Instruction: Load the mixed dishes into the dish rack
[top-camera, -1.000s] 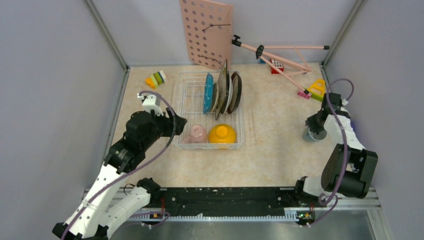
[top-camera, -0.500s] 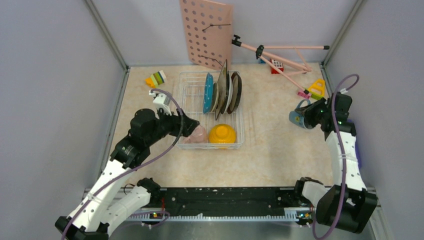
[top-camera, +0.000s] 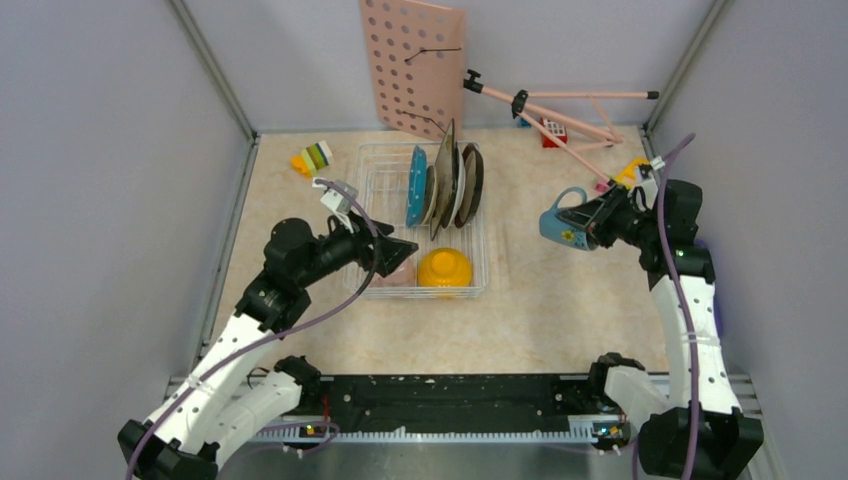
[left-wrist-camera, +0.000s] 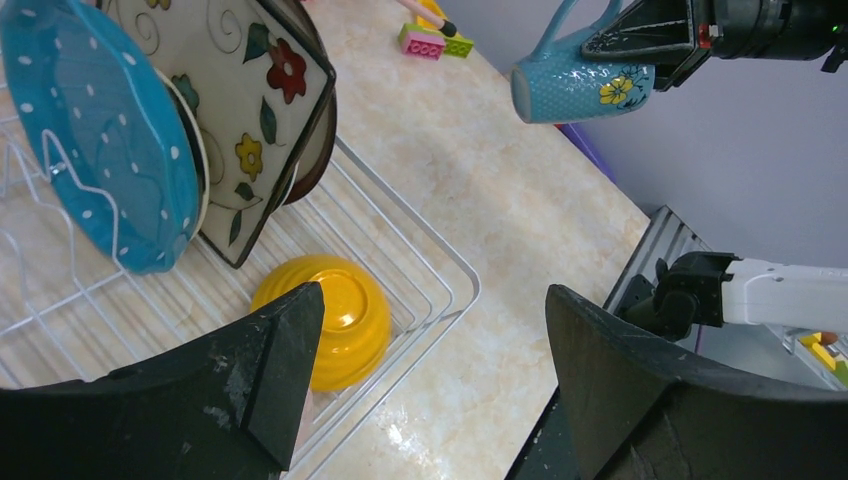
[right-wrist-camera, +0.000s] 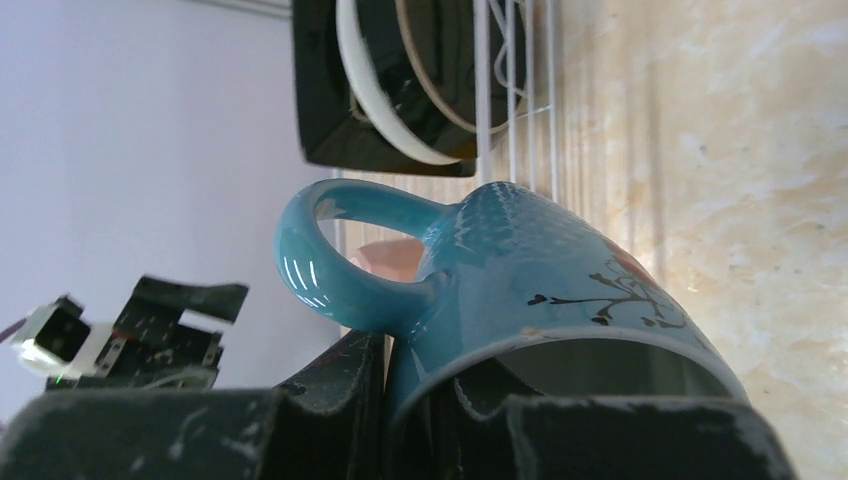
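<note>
Left arm (top-camera: 215, 355) and right arm (top-camera: 692, 310): white link shells, black rounded joint housings, a purple cable (top-camera: 300, 325) trailing along each. Left gripper (left-wrist-camera: 435, 293): fingers (left-wrist-camera: 150, 410) black, wedge-shaped, flecked with pale scuffs.

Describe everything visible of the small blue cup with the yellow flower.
The small blue cup is glossy teal-blue, ceramic by its look, with dotted texture, a painted yellow flower and one loop handle. The right gripper clamps its rim and holds it on its side in the air, handle upward, right of the white wire dish rack.
</note>
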